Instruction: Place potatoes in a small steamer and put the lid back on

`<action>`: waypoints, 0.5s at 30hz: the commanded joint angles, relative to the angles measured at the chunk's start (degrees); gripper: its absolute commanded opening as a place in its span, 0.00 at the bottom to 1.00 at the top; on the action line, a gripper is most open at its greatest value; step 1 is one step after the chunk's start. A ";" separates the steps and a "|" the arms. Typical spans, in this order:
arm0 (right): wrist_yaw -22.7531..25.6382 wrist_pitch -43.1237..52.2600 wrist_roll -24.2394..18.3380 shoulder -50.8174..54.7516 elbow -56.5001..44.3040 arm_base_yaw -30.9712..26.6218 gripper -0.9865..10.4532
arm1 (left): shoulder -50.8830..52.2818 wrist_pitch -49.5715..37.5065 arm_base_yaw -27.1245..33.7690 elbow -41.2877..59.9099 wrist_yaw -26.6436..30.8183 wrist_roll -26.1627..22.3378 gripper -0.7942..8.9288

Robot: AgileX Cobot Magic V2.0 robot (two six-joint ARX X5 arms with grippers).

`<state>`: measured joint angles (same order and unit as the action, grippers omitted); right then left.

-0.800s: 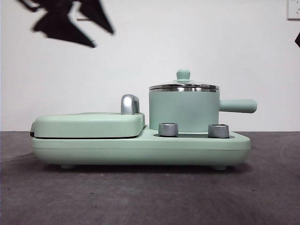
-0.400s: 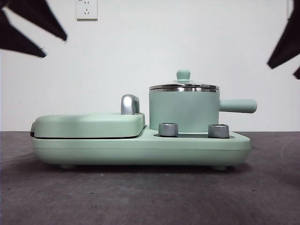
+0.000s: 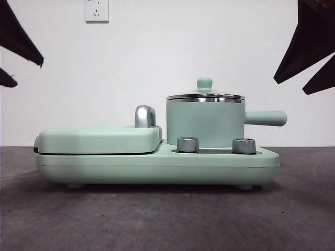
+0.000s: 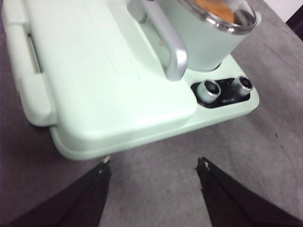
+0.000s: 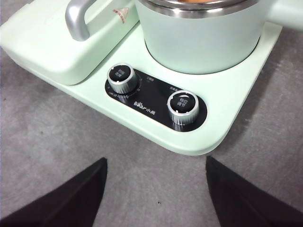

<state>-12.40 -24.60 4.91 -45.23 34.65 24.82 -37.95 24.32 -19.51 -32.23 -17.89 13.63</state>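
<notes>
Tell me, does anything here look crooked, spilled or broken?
Nothing stands out. The lid sits level on the small steamer, something golden-brown shows through its glass in the left wrist view, and both grippers hang open, clear of the appliance.

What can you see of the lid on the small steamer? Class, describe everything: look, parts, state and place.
The lid is a round disc of clear glass with a bright steel rim and a small mint-green knob at its centre. It sits level and closed on the small steamer, rim on rim. Through the glass, the left wrist view shows something golden-brown, the potatoes. No fingers touch it; both grippers are apart from it.
</notes>
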 commanded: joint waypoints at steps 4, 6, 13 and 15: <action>-0.22 0.61 -0.09 0.02 0.26 0.44 0.05 | 0.85 1.64 -0.17 -0.28 -0.20 0.87 0.09; -0.83 1.84 0.11 0.02 0.28 0.44 0.12 | 0.98 1.51 -0.17 -0.28 -0.13 0.39 0.09; -3.89 2.23 0.50 0.39 0.31 0.55 0.12 | 1.46 2.25 -0.17 -0.28 -0.13 0.55 0.09; -3.89 2.27 0.50 0.39 0.31 0.55 0.12 | 1.46 2.23 -0.17 -0.28 -0.13 0.55 0.09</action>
<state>-16.32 -23.05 4.86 -44.62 34.65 25.08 -36.32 27.16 -19.51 -32.23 -17.93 14.22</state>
